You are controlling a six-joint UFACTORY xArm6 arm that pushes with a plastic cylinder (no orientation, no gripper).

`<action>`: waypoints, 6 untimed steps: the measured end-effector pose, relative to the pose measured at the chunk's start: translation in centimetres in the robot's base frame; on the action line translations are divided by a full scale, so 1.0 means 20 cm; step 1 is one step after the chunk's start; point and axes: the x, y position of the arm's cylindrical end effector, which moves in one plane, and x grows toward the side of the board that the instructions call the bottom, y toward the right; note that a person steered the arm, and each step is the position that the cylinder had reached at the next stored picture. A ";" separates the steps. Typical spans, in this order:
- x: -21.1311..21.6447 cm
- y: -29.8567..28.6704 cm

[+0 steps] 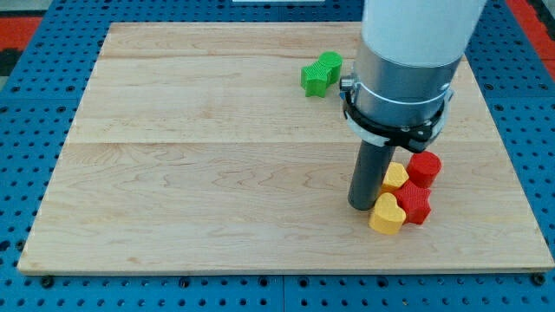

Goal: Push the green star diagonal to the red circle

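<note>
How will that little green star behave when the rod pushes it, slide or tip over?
The green star looks squat and flat-bottomed, so it probably slides on the smooth wooden board rather than tipping. Its points may make it twist. My tip is far from it now.

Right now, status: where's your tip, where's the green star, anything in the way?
My tip down at the left edge of the red and yellow cluster, beside the yellow heart. Green star far off at the view's top, untouched. Red circle in cluster, right of the rod.

green star (322, 73), two red blocks (420, 185), two yellow blocks (389, 198), pale wooden board (199, 156)
</note>
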 end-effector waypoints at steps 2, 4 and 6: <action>0.00 0.02; -0.42 -0.35; -1.19 -0.52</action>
